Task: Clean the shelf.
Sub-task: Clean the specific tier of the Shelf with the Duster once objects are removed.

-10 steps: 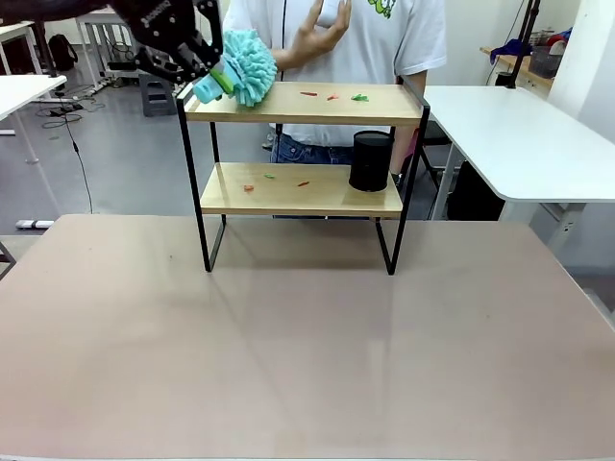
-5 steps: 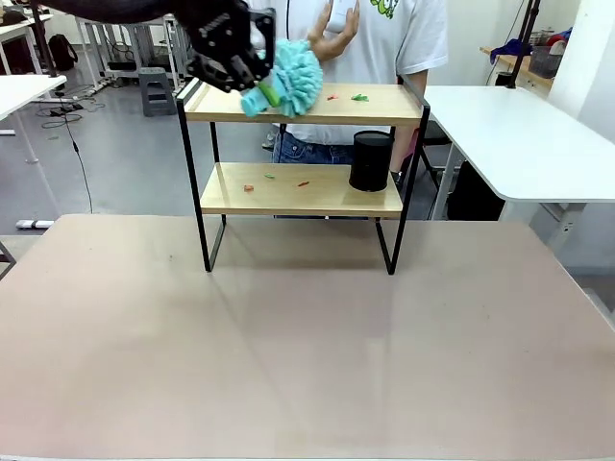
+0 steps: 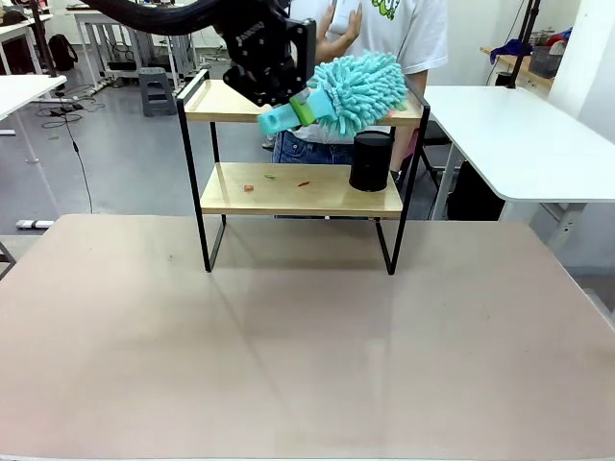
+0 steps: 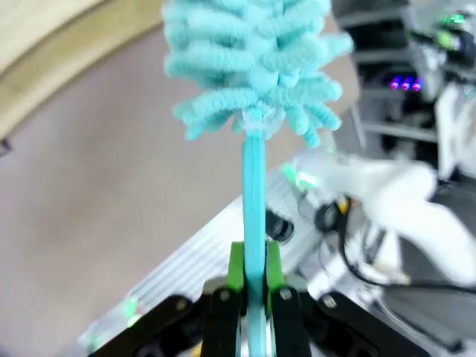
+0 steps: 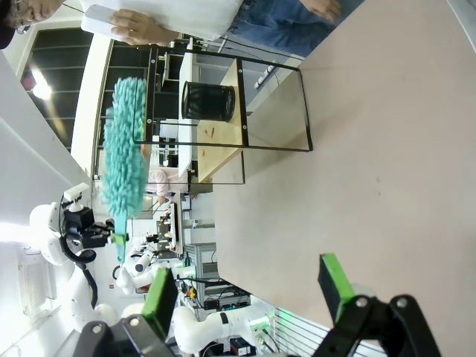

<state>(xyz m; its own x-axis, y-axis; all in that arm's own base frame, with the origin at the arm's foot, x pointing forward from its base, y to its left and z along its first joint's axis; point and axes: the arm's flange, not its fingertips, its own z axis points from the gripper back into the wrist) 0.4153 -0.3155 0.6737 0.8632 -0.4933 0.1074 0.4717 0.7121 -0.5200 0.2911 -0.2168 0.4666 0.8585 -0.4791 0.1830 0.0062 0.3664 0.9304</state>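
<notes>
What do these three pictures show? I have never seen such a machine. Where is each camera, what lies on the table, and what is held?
This is a robot with two arms at a table; a person stands at the far side. The front picture looks across the table. The other two come from cameras on the wrists. On the table stands a two-board shelf. Its lower board carries a black can and small scraps. The left gripper is shut on the handle of a turquoise duster, at the top board. The right gripper is open and empty.
</notes>
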